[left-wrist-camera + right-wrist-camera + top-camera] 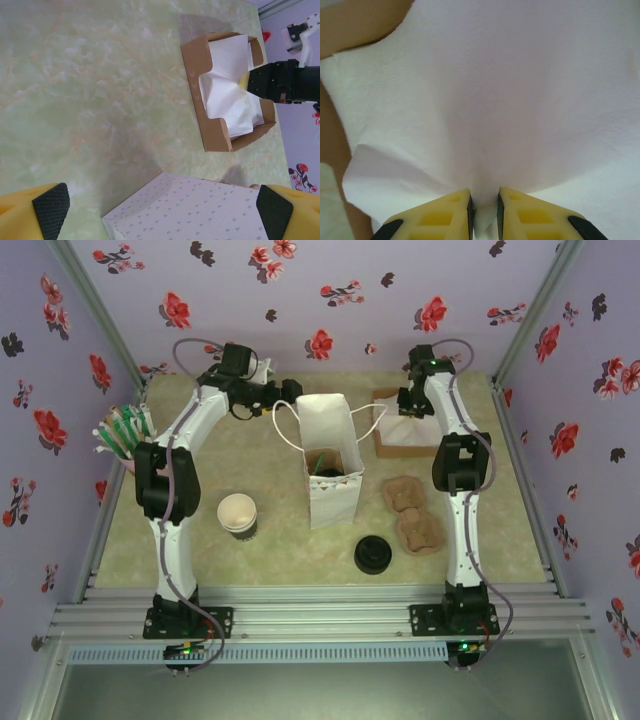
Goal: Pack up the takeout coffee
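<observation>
Takeout coffee [326, 469] glimpsed only as a dark shape, details unclear, deep inside the white paper bag [333, 498], right gripper [485, 212] beyond the bag's right side, jaws pinched on a white napkin [495, 90], left gripper [162, 210] beyond the bag, jaws spread wide

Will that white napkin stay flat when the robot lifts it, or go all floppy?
Probably floppy: the napkin is thin and puckers where the right fingers pinch it. It looks very light, so it should lift easily out of the cardboard box. It could tear if tugged hard, being soft paper.
</observation>
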Tool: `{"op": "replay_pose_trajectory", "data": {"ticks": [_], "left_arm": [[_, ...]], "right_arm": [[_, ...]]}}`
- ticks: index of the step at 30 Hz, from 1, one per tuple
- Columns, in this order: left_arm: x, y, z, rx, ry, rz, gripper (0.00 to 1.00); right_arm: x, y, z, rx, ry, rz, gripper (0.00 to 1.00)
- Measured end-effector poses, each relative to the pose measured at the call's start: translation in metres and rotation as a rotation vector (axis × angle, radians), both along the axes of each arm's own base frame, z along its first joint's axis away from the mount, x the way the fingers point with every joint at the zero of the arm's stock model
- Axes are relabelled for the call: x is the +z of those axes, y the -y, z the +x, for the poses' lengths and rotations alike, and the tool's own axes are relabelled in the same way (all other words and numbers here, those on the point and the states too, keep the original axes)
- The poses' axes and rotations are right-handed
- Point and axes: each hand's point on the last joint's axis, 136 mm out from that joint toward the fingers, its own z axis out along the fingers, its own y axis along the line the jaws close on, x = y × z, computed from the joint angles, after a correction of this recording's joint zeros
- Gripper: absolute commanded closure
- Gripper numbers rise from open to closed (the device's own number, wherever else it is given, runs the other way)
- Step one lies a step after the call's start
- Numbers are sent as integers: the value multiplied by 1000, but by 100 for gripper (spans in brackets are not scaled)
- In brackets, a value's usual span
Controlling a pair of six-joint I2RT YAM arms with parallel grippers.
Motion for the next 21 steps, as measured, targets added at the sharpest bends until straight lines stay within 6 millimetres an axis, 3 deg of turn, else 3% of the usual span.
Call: {"op": "replay_pose_trajectory", "data": {"ticks": [14,18,21], "left_arm": [[6,-2,-7,-1,7,0,1],[14,-5,-13,3,23,-2,1],[26,-9,-17,15,55,-5,1]], "right_arm": [[9,0,0,-4,15,3,100],[26,2,-5,-13,32,0,100],[52,5,-11,-28,74,-2,100]]}}
